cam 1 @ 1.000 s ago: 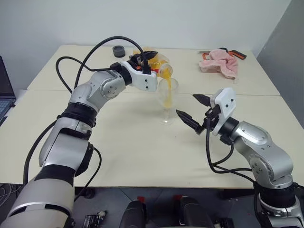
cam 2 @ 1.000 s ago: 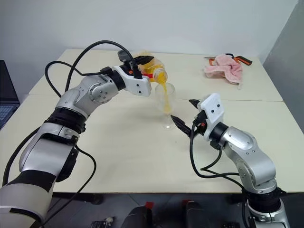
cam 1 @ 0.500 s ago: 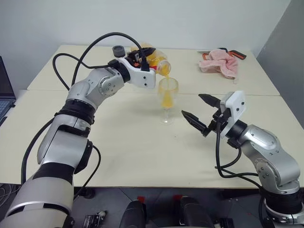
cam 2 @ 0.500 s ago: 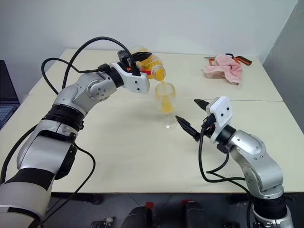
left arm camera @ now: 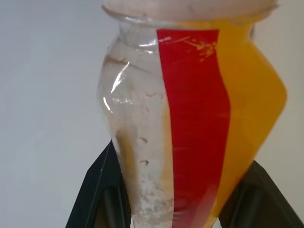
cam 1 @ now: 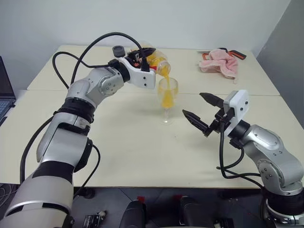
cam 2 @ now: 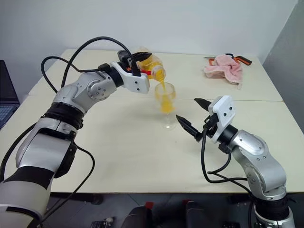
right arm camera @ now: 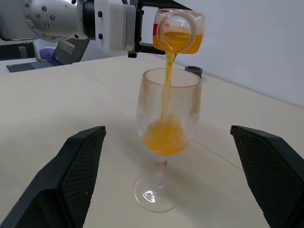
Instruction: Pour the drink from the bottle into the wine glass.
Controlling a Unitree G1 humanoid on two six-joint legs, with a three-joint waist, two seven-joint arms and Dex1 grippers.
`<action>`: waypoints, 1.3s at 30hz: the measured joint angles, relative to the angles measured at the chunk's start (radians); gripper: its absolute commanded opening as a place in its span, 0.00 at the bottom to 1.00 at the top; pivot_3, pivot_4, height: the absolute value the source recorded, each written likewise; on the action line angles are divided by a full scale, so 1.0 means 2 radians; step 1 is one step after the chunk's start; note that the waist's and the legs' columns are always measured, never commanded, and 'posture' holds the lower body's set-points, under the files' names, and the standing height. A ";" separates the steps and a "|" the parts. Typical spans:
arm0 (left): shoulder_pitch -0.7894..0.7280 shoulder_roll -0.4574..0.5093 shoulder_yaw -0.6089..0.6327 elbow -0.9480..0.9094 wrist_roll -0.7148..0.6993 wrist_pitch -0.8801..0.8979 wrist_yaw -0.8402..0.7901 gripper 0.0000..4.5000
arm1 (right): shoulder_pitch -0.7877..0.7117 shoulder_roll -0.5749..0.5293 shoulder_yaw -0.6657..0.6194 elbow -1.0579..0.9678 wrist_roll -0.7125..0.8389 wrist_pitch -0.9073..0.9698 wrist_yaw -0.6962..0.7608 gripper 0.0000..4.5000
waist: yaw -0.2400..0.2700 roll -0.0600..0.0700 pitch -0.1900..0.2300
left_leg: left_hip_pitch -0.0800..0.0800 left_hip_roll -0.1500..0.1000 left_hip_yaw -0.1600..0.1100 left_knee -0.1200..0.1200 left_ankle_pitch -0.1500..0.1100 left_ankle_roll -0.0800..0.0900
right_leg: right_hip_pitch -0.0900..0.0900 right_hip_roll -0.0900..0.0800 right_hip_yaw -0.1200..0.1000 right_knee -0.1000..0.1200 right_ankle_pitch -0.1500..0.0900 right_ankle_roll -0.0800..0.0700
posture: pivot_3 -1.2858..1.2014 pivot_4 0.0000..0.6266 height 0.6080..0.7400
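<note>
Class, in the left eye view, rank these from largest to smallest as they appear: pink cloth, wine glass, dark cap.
1. Pink cloth and wine glass: look alike; cloth lies farther off, so unranked.
2. Dark cap.

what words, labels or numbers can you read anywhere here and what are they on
None can be read.
Bottle: its label is a plain red stripe with no lettering showing.
Wine glass: no markings.
Small dark cap on the table: no print can be made out.
Pink cloth: no tag or writing shows.
</note>
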 measured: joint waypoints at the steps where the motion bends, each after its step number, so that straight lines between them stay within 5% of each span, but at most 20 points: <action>1: -0.001 0.001 0.000 0.001 0.000 0.000 0.001 0.39 | 0.000 0.000 0.000 -0.001 0.000 0.000 0.000 1.00 | 0.000 0.000 0.000 | 0.000 0.000 0.000 0.000 0.000 0.000 | 0.000 0.000 0.000 0.000 0.000 0.000 | 0.52 0.24 1.00; 39: -0.019 0.005 -0.019 0.019 0.012 -0.009 0.029 0.39 | 0.010 -0.009 0.003 -0.015 0.021 0.012 0.003 1.00 | 0.000 0.000 0.000 | 0.000 0.000 0.000 0.000 0.000 0.000 | 0.000 0.000 0.000 0.000 0.000 0.000 | 0.52 0.24 1.00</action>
